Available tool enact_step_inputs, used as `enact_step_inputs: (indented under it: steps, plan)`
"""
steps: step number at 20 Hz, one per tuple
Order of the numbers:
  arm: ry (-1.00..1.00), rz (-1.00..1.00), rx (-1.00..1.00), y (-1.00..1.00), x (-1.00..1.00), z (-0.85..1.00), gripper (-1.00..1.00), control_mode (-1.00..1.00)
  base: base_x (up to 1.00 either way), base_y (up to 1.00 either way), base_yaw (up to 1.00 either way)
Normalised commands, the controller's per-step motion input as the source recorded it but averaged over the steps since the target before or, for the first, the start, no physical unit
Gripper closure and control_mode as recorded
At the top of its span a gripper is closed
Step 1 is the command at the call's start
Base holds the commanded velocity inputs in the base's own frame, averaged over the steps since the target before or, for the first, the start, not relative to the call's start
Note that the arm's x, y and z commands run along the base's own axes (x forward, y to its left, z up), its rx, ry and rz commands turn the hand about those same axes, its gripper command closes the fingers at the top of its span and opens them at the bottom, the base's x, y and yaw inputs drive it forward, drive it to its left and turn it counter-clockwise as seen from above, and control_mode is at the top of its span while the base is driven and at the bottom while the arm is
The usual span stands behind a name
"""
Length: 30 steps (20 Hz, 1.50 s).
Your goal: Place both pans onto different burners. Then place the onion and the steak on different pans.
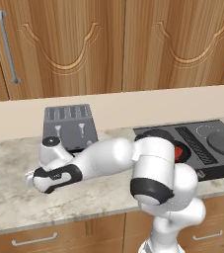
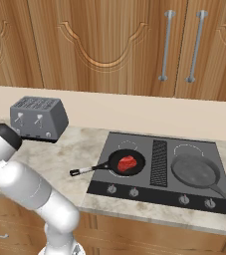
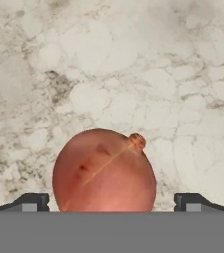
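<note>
Onion [image 3: 103, 170]: on the marble counter [image 3: 133, 74], between the spread fingertips [image 3: 32, 201], untouched.
Gripper [image 3: 111, 202]: jaws wide apart, holding nothing.
Steak [image 2: 127, 163]: in the black pan [image 2: 126, 163] on the cooktop's [image 2: 159, 169] front-left burner.
Grey pan [image 2: 195, 171]: front-right burner.

The left base view looks forward and down from behind the arm's left side over the worktop [image 1: 15, 197], taking in the toaster [image 1: 69, 127] and the cooktop [image 1: 207, 143] at its right edge. The right base view faces the same worktop [image 2: 64, 149], toaster [image 2: 39, 118] and cooktop [image 2: 159, 169] from the other side. The hand view looks straight down, very close, onto the marble worktop [image 3: 133, 74].
</note>
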Motion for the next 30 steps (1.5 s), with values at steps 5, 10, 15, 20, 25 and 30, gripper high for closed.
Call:
enact_step_inputs:
  steps: [5,10,15,20,25,30]
  plan:
    - [0.0,0.0,0.0,0.0,0.08,-0.06,-1.0,-1.0,0.0,0.0,0.0]
    - [0.0,0.0,0.0,0.08,0.0,-0.08,1.0,-1.0,0.0,0.0,0.0]
    - [0.0,0.0,0.0,0.01,0.0,0.0,1.0,-1.0,0.0,0.0,0.0]
    - [0.0,0.0,0.0,-0.04,0.0,0.14,1.0,-1.0,0.0,0.0,0.0]
    - [0.0,0.0,0.0,-0.19,0.0,0.57,1.0,-1.0,0.0,0.0,0.0]
    - [0.0,-0.01,0.0,-0.43,-0.19,0.47,1.0,-1.0,0.0,0.0,0.0]
